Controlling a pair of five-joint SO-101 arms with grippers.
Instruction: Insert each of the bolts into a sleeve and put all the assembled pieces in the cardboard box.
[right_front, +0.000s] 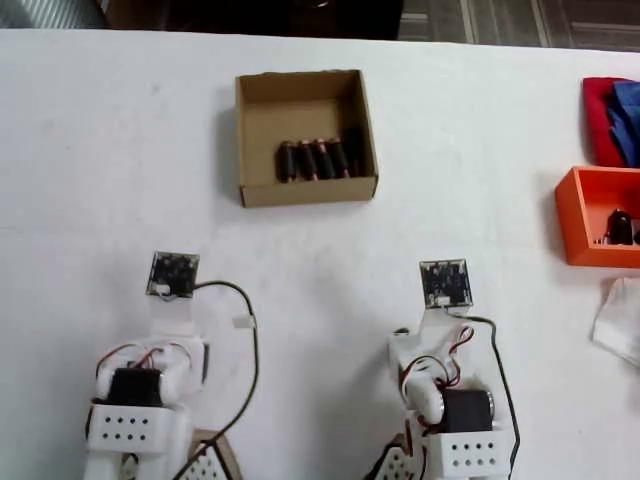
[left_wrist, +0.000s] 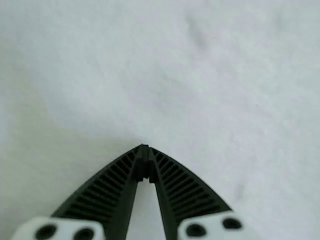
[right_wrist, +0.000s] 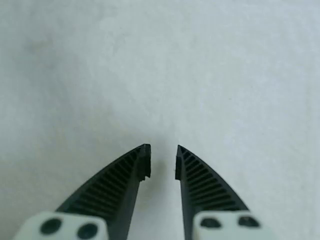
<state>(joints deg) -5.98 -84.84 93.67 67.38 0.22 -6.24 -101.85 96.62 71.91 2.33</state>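
Note:
The cardboard box (right_front: 255, 115) stands at the middle back of the white table. Several dark assembled bolt-and-sleeve pieces (right_front: 318, 158) lie side by side along its near wall. Both arms sit folded at the table's near edge, well short of the box. My left gripper (left_wrist: 145, 150) is shut with its black ribbed fingertips (left_wrist: 125, 175) touching and nothing between them, over bare white tabletop. My right gripper (right_wrist: 162, 160) is open by a narrow gap, holding nothing, also over bare tabletop.
An orange bin (right_front: 582, 220) at the right edge holds a dark part (right_front: 620, 228). Behind it lies red and blue cloth (right_front: 612, 115), and a white crumpled sheet (right_front: 620, 320) lies nearer. Black cables (right_front: 250, 340) trail from both arms.

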